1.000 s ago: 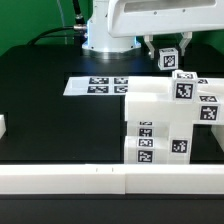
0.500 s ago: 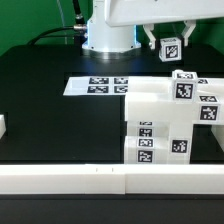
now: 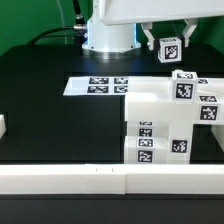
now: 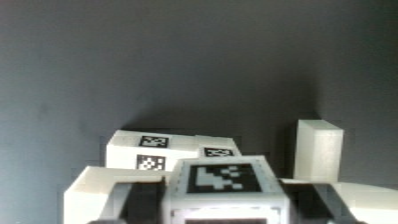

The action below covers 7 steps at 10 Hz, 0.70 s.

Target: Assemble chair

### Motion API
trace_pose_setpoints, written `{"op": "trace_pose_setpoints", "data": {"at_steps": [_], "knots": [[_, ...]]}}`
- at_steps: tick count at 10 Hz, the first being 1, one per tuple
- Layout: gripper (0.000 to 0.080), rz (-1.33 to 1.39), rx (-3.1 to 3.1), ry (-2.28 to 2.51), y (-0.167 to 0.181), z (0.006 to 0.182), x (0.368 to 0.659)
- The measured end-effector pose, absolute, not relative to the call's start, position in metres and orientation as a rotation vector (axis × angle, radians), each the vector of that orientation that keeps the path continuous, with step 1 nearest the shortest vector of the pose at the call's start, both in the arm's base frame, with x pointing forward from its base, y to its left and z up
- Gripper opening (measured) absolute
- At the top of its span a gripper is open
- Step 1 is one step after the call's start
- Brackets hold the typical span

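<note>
**Block in the air, chair half built**

Near me: low white wall (image 3: 110,180), then partly built chair (image 3: 165,120) on the table. Behind it, I see the gripper (image 3: 170,45) clamped on a tagged block (image 3: 170,47), lifted above.

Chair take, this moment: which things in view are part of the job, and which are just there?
Part of the job:
- chair assembly, partly built
- tagged piece held in the shut gripper, above the assembly

Just there:
- marker board
- white rail along the near edge
- small white block at the exterior view's left
</note>
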<state>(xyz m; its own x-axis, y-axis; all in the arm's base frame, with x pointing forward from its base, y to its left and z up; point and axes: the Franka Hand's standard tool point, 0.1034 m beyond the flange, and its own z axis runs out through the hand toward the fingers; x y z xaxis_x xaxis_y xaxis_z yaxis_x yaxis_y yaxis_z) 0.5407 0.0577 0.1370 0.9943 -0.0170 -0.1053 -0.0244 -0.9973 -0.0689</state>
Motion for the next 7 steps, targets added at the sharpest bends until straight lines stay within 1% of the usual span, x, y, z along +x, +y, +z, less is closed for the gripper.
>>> {"op": "trace_pose_setpoints", "data": {"at_steps": [2,3,7], "knots": [[0.0291,0.142,-3.079,0.013,0.061,0.141,0.565],[0.0291,0.132,-3.085,0.016,0.063,0.14,0.572],[0.0291,0.161,-3.093,0.019,0.069,0.124,0.568]]}}
